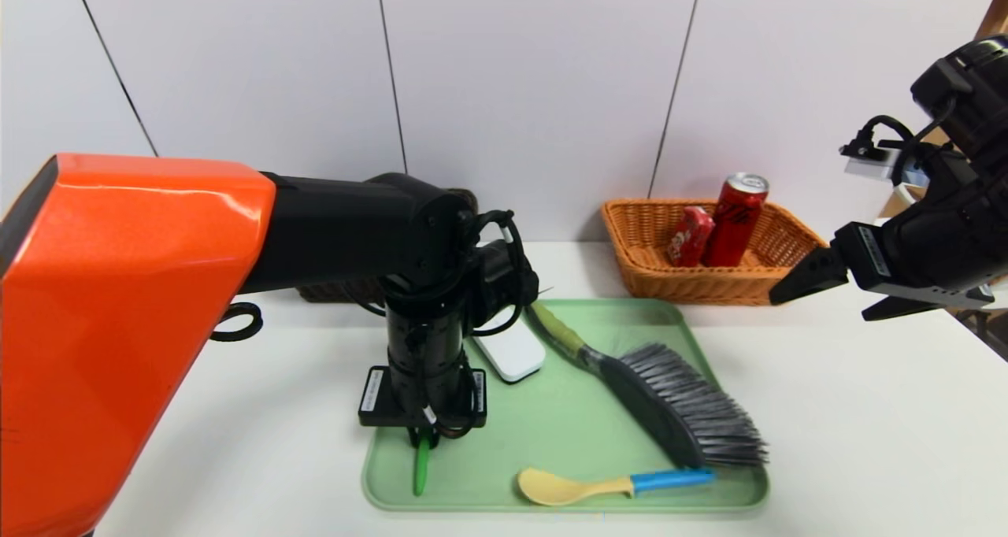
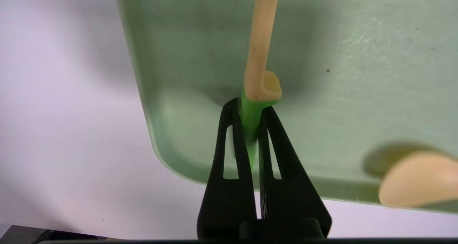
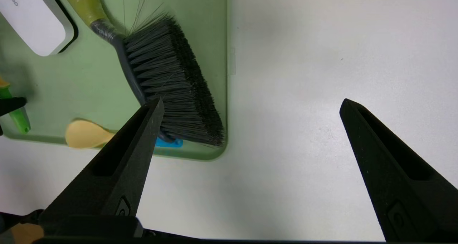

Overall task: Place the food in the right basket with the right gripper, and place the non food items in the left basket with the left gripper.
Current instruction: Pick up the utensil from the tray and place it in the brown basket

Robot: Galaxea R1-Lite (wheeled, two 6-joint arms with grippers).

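On the white table (image 1: pixel 866 411), the left gripper (image 2: pixel 252 129) clamps the green-handled utensil (image 2: pixel 250 118) at the tray's (image 1: pixel 567 419) seven o'clock corner, presumably for the left basket, while the right gripper (image 3: pixel 250 122) hangs spread empty at three o'clock.

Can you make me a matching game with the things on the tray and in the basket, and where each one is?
Things:
1. red soda can
2. dark bristle brush with a yellow-green handle
3. utensil with a green handle and a beige upper part
4. beige spoon with a blue handle

Places:
A. pinched by the left gripper
B. lying along the near edge of the green tray
C. leaning in the orange wicker basket
D. lying slantwise across the tray's middle

Pairs: 1-C, 2-D, 3-A, 4-B
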